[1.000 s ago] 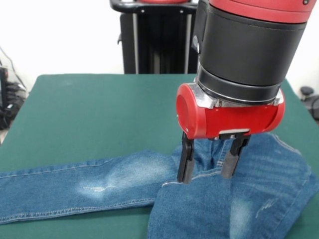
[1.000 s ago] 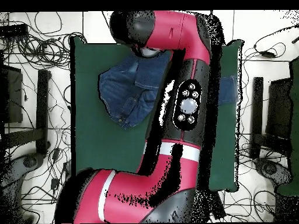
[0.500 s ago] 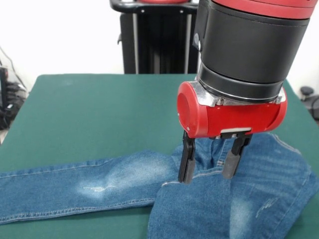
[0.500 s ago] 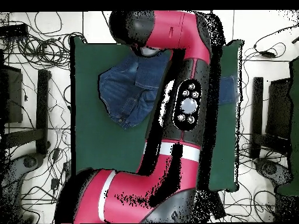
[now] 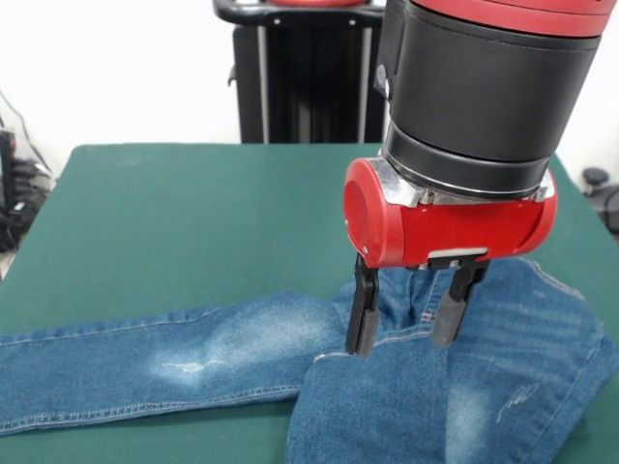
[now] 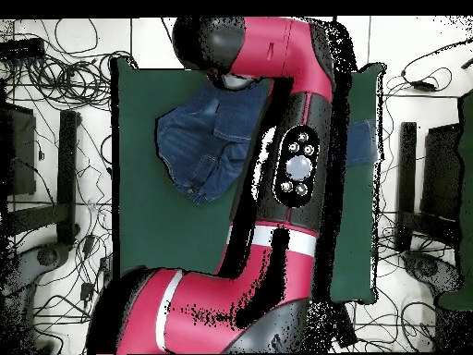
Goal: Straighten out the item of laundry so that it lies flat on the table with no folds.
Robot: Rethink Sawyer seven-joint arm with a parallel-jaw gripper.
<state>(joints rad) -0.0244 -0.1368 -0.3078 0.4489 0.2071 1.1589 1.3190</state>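
The item of laundry, blue jeans [image 5: 242, 353] with faded whitish patches, lies on the green table [image 5: 193, 213]. One leg stretches out to the left; the other is folded back over itself at the lower right. My gripper [image 5: 408, 317] is open, its two black fingers [image 5: 362, 309] straddling the crotch area, tips well above the denim. Nothing is held between them. In the overhead view the jeans [image 6: 199, 148] show as a bunched blue mass left of the arm, with a strip of denim [image 6: 362, 140] showing on the arm's other side; the gripper itself is hidden under the arm.
The red and black arm [image 6: 296, 166] covers the middle of the table in the overhead view. Cables and dark stands [image 6: 46, 185] lie on the floor around the table. A black pedestal [image 5: 300, 68] stands behind the table's far edge.
The gripper shifted very slightly to the right about a second ago, then held still. The jeans have not moved.
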